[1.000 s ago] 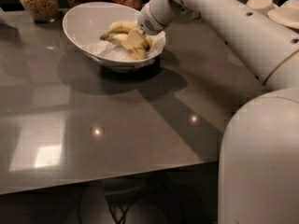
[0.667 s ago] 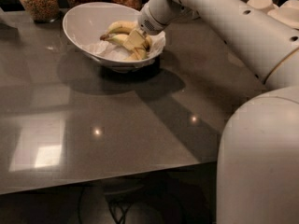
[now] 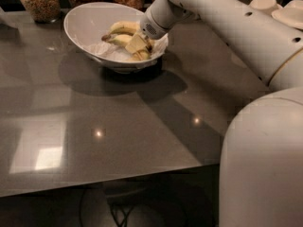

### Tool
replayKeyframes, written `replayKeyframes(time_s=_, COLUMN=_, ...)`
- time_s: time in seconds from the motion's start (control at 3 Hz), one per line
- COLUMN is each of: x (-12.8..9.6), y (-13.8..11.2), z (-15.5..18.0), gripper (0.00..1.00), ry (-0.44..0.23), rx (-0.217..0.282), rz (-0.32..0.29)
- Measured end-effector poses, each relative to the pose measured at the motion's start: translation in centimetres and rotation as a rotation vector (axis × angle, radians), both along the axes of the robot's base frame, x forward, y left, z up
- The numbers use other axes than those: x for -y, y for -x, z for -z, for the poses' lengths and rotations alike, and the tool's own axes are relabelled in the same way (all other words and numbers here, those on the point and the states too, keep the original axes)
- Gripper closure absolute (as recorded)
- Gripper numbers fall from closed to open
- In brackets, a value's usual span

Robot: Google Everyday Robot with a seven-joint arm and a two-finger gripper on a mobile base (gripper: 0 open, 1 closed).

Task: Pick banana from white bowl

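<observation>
Camera view shows my gripper [image 3: 138,45] low inside the bowl [image 3: 81,19], right on top of the banana [image 3: 122,28]. The banana lies under the gripper, and from there it reaches toward the left of the view, on the crumpled paper [image 3: 105,51]. Compared with one second ago, almost nothing is different. The gripper stays at the same place, the banana is not lifted, and the bowl does not shift on the table [image 3: 118,126]. The gripper is about half open, but I cannot tell if it already has the banana. I judge that I am at the grasping step and the lift is not yet begun. When I rise, the paper may come up too.
</observation>
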State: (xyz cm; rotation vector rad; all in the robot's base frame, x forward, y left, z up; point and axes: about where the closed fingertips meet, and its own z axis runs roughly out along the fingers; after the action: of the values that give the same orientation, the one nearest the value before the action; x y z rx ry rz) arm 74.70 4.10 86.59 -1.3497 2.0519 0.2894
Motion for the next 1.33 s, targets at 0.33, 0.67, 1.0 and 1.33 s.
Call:
replayKeyframes(time_s=0.33, x=-0.01, y=0.02, z=-0.37, gripper=0.51, ry=0.0, rx=-0.002, rz=0.0)
replayKeyframes(time_s=0.67, x=-0.16, y=0.24, z=-0.16, gripper=0.66, ry=-0.006, rx=-0.022, rz=-0.001)
replayKeyframes(time_s=1.0, x=-0.18, y=0.25, z=-0.31, gripper=0.88, ry=-0.006, rx=-0.023, rz=-0.002)
replayKeyframes(time_s=1.33, x=-0.2, y=0.52, z=-0.28, gripper=1.0, ry=-0.008, rx=-0.033, rz=-0.003)
